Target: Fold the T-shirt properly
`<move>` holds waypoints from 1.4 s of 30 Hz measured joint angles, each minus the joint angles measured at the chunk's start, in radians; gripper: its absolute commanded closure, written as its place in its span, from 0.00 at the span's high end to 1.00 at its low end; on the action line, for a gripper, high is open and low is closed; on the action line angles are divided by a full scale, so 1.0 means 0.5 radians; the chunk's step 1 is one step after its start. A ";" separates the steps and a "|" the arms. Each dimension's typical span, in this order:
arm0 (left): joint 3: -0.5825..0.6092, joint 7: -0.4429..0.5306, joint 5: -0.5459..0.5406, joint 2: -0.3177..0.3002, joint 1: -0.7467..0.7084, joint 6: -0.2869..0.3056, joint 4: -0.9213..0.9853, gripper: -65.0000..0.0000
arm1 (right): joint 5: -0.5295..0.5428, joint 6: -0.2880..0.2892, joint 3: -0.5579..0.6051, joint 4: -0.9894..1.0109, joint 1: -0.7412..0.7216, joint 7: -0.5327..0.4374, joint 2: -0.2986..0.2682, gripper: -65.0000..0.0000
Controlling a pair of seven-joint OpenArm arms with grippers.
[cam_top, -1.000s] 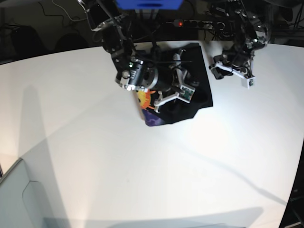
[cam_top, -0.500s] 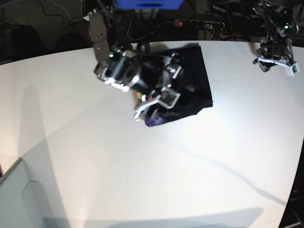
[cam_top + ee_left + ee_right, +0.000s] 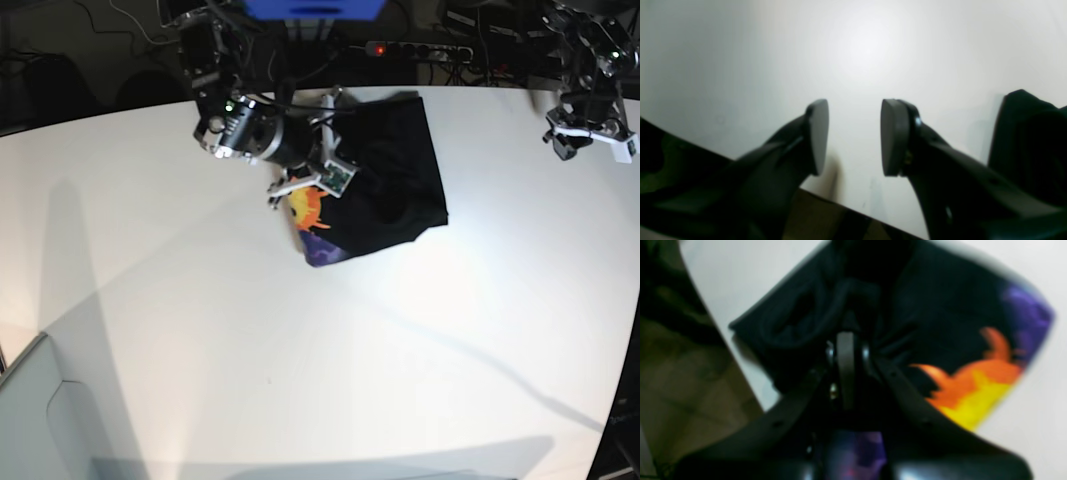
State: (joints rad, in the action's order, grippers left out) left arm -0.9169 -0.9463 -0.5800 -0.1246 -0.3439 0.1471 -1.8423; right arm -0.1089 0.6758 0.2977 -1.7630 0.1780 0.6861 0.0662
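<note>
The shirt (image 3: 385,180) lay as a compact black bundle on the far middle of the white table (image 3: 300,380), its folded stack running longer from the far edge toward the near side than across. At the bundle's near corner on the right arm's side, a flap was turned up, showing orange-yellow print on purple.

The right gripper (image 3: 318,180) sat directly over that side of the shirt, not touching it. Its wrist view showed the pads pressed together with bunched black cloth (image 3: 853,300) beyond the tips, the printed flap (image 3: 977,386) off to one side. Whether any fabric was pinched between the pads could not be told; they looked fully closed.

The left gripper (image 3: 590,125) hung well apart from the shirt, out past its opposite side near the table's far edge, pads (image 3: 816,136) parted with only bare table between them.

By my reading, the right arm was much the nearer, so tidying the upturned corner would fall to it; the flap lay below and beside its tips, needing a short reach along the shirt's long edge.
</note>
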 measured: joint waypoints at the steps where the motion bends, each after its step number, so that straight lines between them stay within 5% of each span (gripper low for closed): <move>1: 0.000 0.000 -0.002 0.000 0.001 0.000 0.000 0.38 | 0.002 0.000 0.039 -0.001 0.001 -0.005 0.001 0.01; 9: 0.000 0.000 -0.001 -0.001 0.001 0.000 0.000 0.38 | 0.016 0.000 0.614 -0.064 0.028 -0.021 -0.098 0.00; 20: -0.110 -0.003 -0.016 -0.035 -0.005 0.003 0.001 0.38 | 0.025 0.000 0.322 -0.118 -0.240 -0.003 -0.114 0.00; 27: -0.168 -0.060 -0.016 -0.041 -0.049 0.002 0.001 0.38 | 0.015 0.000 0.321 0.400 -0.575 -0.018 -0.076 0.00; 34: -0.311 -0.090 -0.002 -0.021 -0.060 0.000 0.000 0.38 | 0.010 0.000 0.319 0.795 -0.755 -0.021 0.087 0.00; 42: -0.311 -0.082 -0.014 -0.017 -0.112 0.000 -0.003 0.38 | 0.013 0.000 0.324 0.996 -0.813 -0.411 0.153 0.00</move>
State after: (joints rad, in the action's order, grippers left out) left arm -1.0721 -0.9874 -0.5869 -0.1329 -0.4000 0.1471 -1.8439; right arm -0.1024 0.6758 0.4599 -1.2652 -0.2287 0.4805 0.1429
